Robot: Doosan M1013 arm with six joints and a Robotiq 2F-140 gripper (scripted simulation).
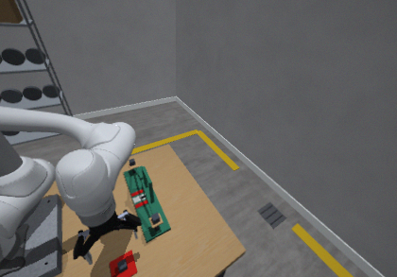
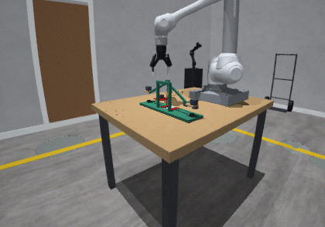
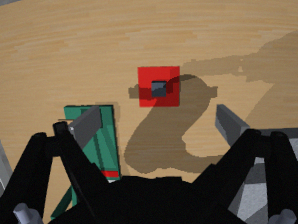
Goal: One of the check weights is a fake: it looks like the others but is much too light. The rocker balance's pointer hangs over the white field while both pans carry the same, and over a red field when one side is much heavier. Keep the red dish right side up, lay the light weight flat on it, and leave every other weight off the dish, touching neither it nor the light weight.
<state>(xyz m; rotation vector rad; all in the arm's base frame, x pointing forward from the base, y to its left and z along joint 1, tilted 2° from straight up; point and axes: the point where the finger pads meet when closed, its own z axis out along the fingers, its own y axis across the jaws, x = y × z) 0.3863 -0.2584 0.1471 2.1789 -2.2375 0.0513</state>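
1. Near the bench's front edge, by the arm's base, the red dish (image 1: 122,264) is seen upright with one dark weight (image 1: 123,264) lying flat at its centre.
2. Above it, the gripper (image 1: 105,235) is spread wide, grasping nothing.
3. Farther on, the green balance (image 1: 146,202) is laid lengthwise toward the far edge; a weight (image 1: 154,218) is carried on its near pan.

Door (image 2: 63,57): brown, white frame — closed, in the grey wall.
Hand truck (image 2: 285,79): black, by the wall.
Shelf rack (image 1: 44,54): grey — dark discs on its shelves.
Floor lines (image 1: 217,149): yellow.
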